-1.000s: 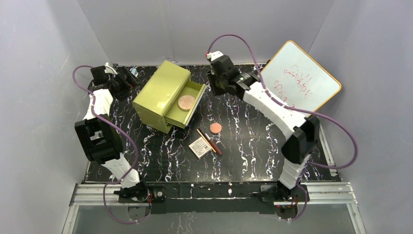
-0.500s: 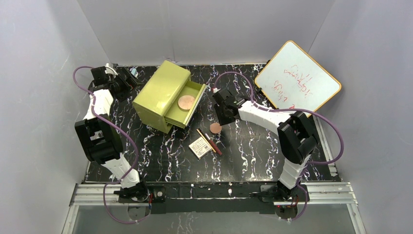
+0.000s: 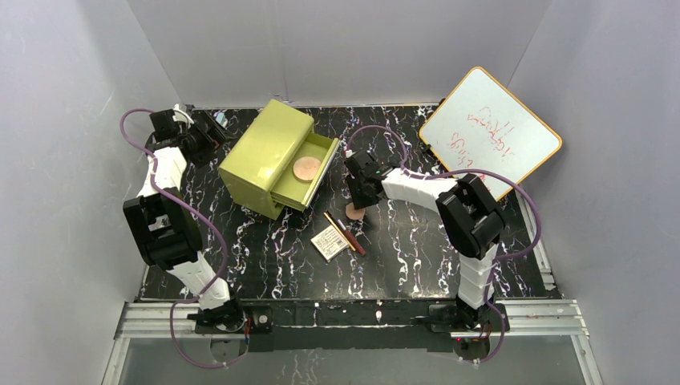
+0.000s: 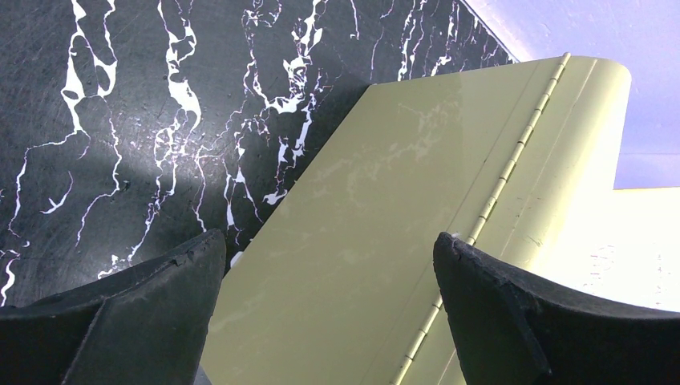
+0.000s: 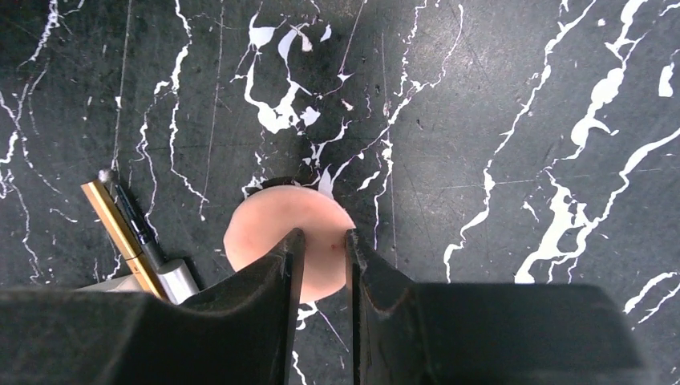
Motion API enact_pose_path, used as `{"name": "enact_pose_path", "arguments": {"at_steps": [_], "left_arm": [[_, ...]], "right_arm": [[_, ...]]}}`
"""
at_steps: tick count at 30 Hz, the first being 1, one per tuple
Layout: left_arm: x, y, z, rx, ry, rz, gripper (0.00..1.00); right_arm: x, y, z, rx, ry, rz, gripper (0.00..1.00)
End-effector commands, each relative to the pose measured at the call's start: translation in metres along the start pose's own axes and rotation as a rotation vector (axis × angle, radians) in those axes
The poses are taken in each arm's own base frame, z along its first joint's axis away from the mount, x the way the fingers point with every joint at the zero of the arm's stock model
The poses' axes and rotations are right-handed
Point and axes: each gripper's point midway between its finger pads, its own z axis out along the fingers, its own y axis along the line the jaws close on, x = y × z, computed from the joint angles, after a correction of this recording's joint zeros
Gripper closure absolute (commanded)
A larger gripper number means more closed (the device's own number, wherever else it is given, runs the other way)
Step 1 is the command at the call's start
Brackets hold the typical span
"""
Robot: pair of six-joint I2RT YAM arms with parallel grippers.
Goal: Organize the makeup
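A small pinkish disc (image 5: 265, 220) lies flat on the black marble table, and my right gripper (image 5: 325, 234) hovers right over it, open only a narrow slit, the disc showing through the gap. From above, the right gripper (image 3: 358, 200) covers part of that disc (image 3: 353, 212). A larger disc (image 3: 305, 168) rests in the open drawer of the olive box (image 3: 265, 152). Left of the small disc lie a gold pencil (image 5: 120, 228), a dark red pencil (image 3: 354, 241) and the cream palette (image 3: 329, 241). My left gripper (image 4: 329, 241) is wide open to the left of the box.
The orange-framed whiteboard (image 3: 491, 132) leans at the back right. The olive box stands at the back left centre, its drawer pulled out toward the right arm. Grey walls close in the table on three sides.
The right arm has swung from the back of the table down and forward onto the small disc, and its jaws have narrowed. The left arm has stayed still.
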Motion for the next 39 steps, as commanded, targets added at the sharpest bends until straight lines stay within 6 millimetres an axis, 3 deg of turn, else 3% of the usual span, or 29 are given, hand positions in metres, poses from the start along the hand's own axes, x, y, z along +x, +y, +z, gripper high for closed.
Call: {"name": "enact_pose_path", "arguments": {"at_steps": [1, 6, 8, 10, 15, 25, 28, 31, 39], "left_arm": [[0.001, -0.004, -0.006, 0.019, 0.005, -0.004, 0.01], [0.001, -0.004, -0.006, 0.018, 0.005, -0.004, 0.01], [0.001, -0.004, -0.006, 0.019, 0.005, -0.003, 0.01], [0.000, -0.004, -0.006, 0.019, 0.005, -0.004, 0.01], [0.000, -0.004, -0.006, 0.018, 0.003, -0.004, 0.01], [0.001, -0.004, -0.006, 0.020, 0.005, -0.004, 0.01], [0.000, -0.005, -0.006, 0.021, 0.005, -0.005, 0.01], [0.000, -0.005, -0.006, 0.024, 0.004, -0.005, 0.01], [-0.001, -0.006, -0.007, 0.026, 0.002, -0.004, 0.01]], "right_arm": [[-0.005, 0.002, 0.005, -0.008, -0.020, 0.009, 0.66], [0.001, -0.002, 0.010, 0.013, 0.008, -0.006, 0.69], [0.003, -0.003, 0.012, 0.023, 0.024, -0.019, 0.79], [0.005, -0.005, 0.013, 0.035, 0.035, -0.027, 0.99], [-0.004, -0.011, 0.001, 0.064, 0.007, -0.034, 0.99], [-0.105, -0.006, -0.113, 0.066, -0.303, -0.021, 0.99], [-0.128, 0.002, -0.139, 0.033, -0.375, -0.011, 0.99], [-0.144, 0.013, -0.145, -0.008, -0.396, -0.013, 0.99], [-0.174, 0.058, -0.121, -0.128, -0.373, -0.050, 0.99]]}}
